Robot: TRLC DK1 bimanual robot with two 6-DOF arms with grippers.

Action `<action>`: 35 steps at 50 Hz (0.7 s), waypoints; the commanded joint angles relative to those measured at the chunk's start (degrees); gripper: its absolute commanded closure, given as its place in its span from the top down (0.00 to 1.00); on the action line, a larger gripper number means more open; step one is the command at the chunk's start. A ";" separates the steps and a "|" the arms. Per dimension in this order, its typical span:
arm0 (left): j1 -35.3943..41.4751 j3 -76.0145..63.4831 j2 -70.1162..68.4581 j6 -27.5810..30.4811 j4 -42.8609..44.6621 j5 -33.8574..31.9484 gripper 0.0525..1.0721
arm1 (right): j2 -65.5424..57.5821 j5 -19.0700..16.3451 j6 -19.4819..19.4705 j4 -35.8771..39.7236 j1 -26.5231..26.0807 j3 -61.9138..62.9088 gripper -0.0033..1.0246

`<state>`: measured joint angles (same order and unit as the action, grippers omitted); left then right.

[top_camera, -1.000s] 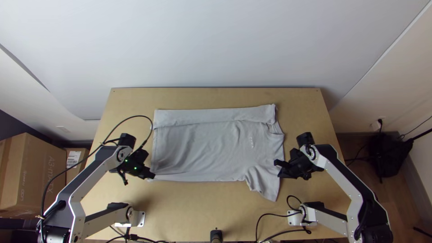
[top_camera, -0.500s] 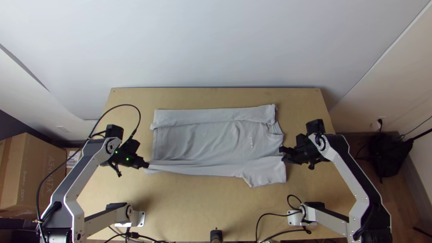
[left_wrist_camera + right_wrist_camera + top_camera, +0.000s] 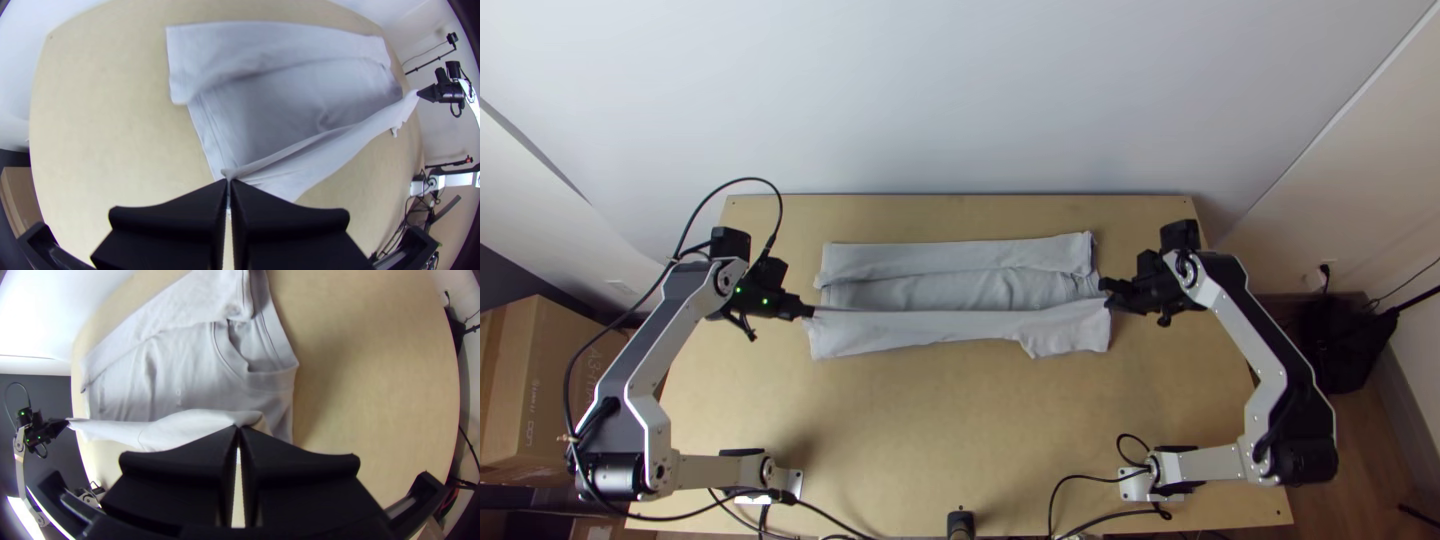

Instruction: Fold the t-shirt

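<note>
The light wooden table (image 3: 930,430) is the broadest thing beneath me, and over it both my arms bend outward from their bases, then come up the picture and turn in at the wrists, so that my hands face one another across the cloth. My left arm (image 3: 670,345) has a black cable (image 3: 712,190) arching above its wrist; my right arm (image 3: 1270,360) bends much the same way on the other side. Between my hands is the grey t-shirt (image 3: 960,290), laid lengthwise across the table, its far long side folded over inward. Its near side I have drawn up into a long band from hand to hand, the lower edge hanging loose. At the lower left, beside the table, stands a cardboard box (image 3: 555,375) with dark print on its faces. My left gripper (image 3: 810,311), small green lights on its body, is closed on the hem end of that band, and in the left wrist view its tips meet over the pinched cloth. My right gripper (image 3: 1104,287) is closed too, nipping the band's sleeve end near the collar (image 3: 250,372). Smallest of all is the pale lettering (image 3: 178,392) on the shirt's front.
</note>
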<state>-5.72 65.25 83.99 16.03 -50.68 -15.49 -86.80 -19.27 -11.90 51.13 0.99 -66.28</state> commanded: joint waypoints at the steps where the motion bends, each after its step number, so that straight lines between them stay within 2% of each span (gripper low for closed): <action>1: 0.18 4.88 4.08 -1.97 1.54 -0.16 0.03 | -4.87 0.63 0.65 -1.21 -0.56 -6.23 0.03; 23: 0.97 25.19 22.36 -5.05 1.98 -0.16 0.03 | -23.85 1.34 0.04 -1.48 -0.47 -26.88 0.03; 35: 1.23 29.67 30.27 -4.96 3.48 0.54 0.03 | -32.64 1.69 -0.40 -1.48 0.76 -34.44 0.03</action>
<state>-4.60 93.01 111.24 11.94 -47.79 -15.44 -115.63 -18.63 -11.92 49.93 1.13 -97.51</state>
